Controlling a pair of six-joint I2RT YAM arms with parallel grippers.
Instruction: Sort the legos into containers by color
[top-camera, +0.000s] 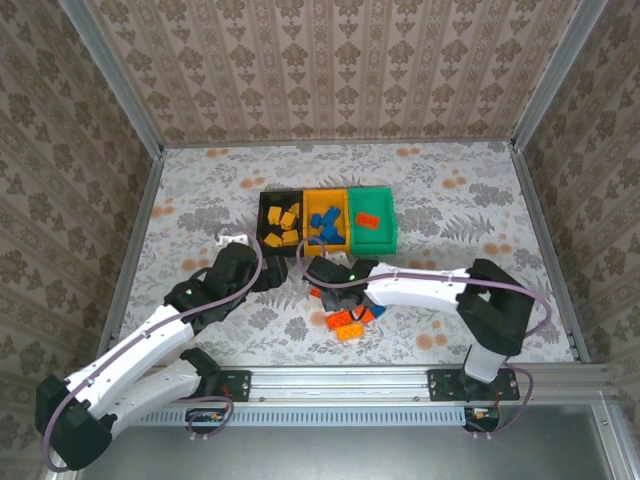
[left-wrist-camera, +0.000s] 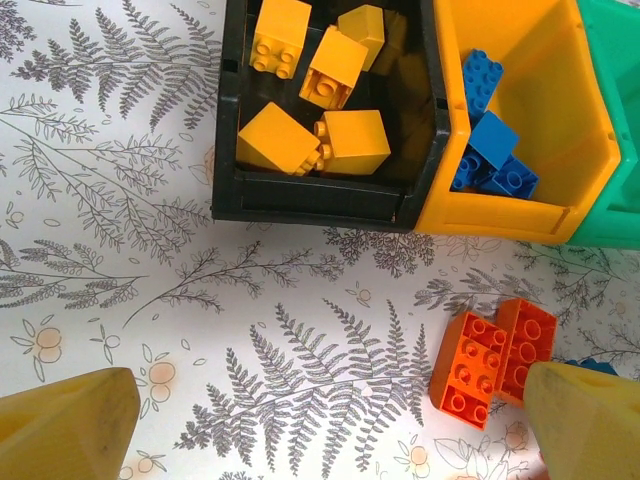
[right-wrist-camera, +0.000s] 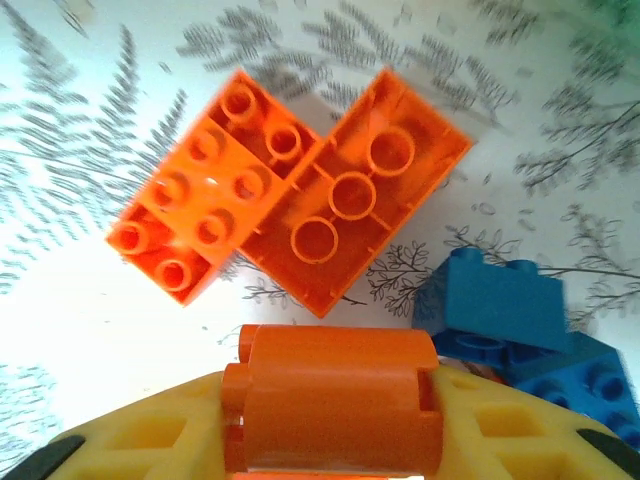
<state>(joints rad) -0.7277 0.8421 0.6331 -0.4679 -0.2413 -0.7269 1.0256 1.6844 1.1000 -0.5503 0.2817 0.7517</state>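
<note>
Between the right gripper's (right-wrist-camera: 335, 440) yellow fingers (right-wrist-camera: 130, 445), a small red-orange studded plastic brick (right-wrist-camera: 340, 390) is being clamped, just near of the yellow-orange rectangular plastic bin (left-wrist-camera: 500, 215). To its left, the left gripper's (left-wrist-camera: 325, 425) jaws are being held apart, near of the black plastic bin (left-wrist-camera: 320, 200).

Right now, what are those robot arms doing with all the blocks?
They are sorting legos by color. The right gripper is shut on a red-orange brick, near two loose red-orange bricks and some loose blue ones on the table. The left gripper hangs open by the black bin of yellow bricks. The yellow-orange bin has blue bricks; the green bin has a single red-orange brick.
</note>
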